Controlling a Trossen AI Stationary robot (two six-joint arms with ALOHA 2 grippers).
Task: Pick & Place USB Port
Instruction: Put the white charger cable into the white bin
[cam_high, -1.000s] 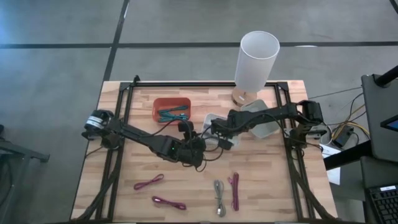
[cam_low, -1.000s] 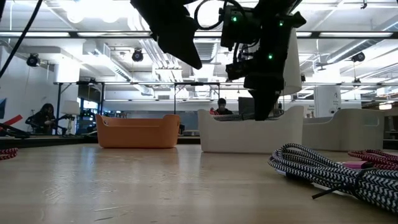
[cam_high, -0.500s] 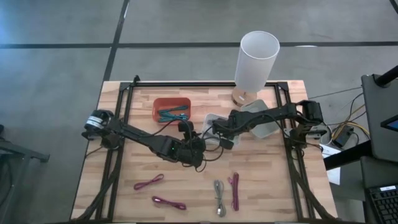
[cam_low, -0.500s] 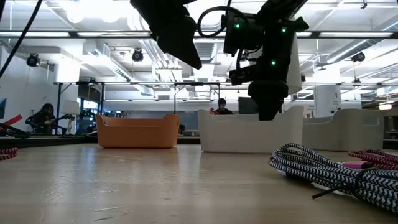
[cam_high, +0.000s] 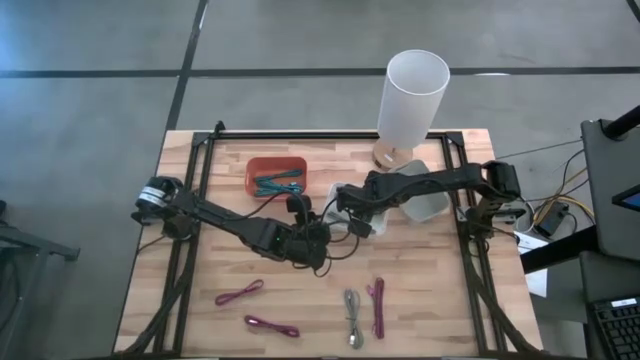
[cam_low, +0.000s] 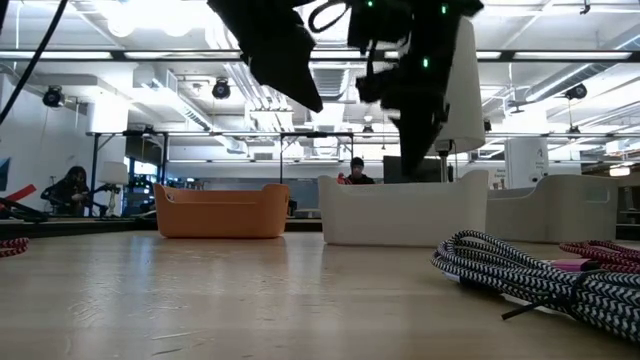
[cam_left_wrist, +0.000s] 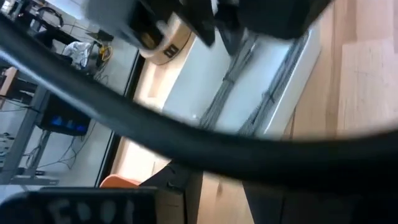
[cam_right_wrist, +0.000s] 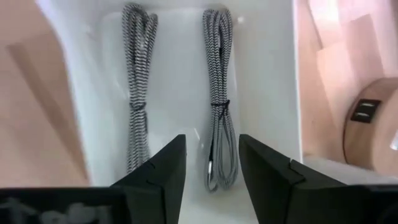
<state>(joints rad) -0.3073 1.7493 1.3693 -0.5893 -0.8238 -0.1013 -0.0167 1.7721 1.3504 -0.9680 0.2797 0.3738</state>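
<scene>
Jaws first: your right gripper (cam_right_wrist: 211, 165) stands open and empty over the white bin (cam_right_wrist: 273, 81); a second ago it was nearly shut lower in that bin, and it has since let go and lifted, so read that as one cable dropped and this place step done. High view: right gripper (cam_high: 347, 197) hangs at the white bin's (cam_high: 432, 208) near end, mid-worktop; left gripper (cam_high: 312, 237) sits just beside it toward the front, unchanged, and you cannot tell its jaws from here. Count on the worktop (cam_high: 420, 300): three pink cables, at (cam_high: 239, 292), (cam_high: 272, 326) and (cam_high: 377, 306), one grey braided cable (cam_high: 351, 318) touching nothing, one orange bin (cam_high: 277, 176) with teal cables in it, one tall white cylinder (cam_high: 413, 96) at the back. Low view: one orange bin (cam_low: 221, 211), one white bin (cam_low: 403, 212), right arm raised above it, one braided cable (cam_low: 540, 272) close to the lens. Left wrist view: mostly blocked by a dark cable; white bin (cam_left_wrist: 249, 93) shows two braided cables inside. Right wrist view: two braided cables, at (cam_right_wrist: 138, 93) and (cam_right_wrist: 218, 93), lying side by side, apart, on the bin floor. Four cables still loose, by my count.
</scene>
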